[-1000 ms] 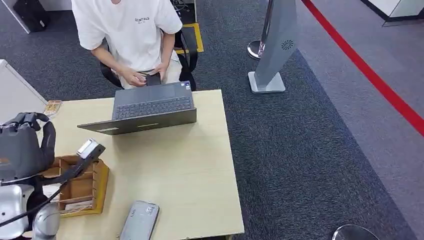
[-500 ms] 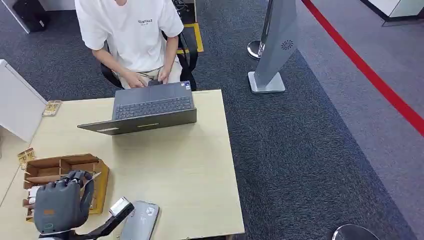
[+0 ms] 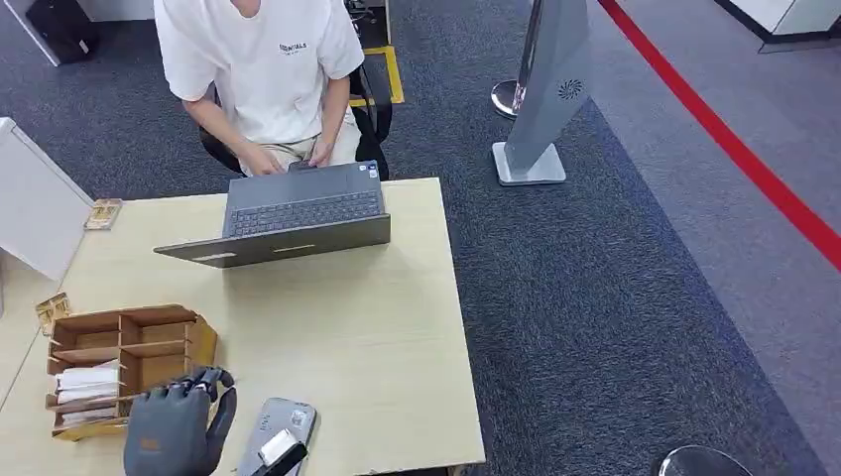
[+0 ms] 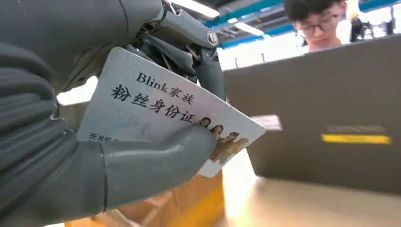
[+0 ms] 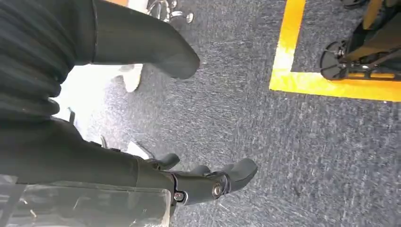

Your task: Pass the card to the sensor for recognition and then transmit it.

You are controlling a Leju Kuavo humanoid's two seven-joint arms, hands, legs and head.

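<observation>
My left hand [image 3: 174, 436] is at the table's near edge, just left of the grey flat sensor [image 3: 290, 419]. It pinches a white card [image 3: 282, 449] that is still left of the sensor. In the left wrist view the card [image 4: 161, 109], printed with dark characters and small figures, sits between the thumb and fingers of my left hand [image 4: 71, 156]. My right hand [image 5: 189, 179] hangs over the grey carpet, fingers apart, holding nothing.
A wooden organizer [image 3: 129, 357] with paper slips stands left of the sensor. An open laptop [image 3: 298, 213] sits at the far side of the wooden table [image 3: 377, 327], and a person [image 3: 263, 69] in a white shirt is seated behind it. A white partition [image 3: 35, 213] stands far left.
My left hand has carried the card from above the organizer down to the table's near edge and right, toward the sensor. The person's hands shifted slightly behind the laptop.
</observation>
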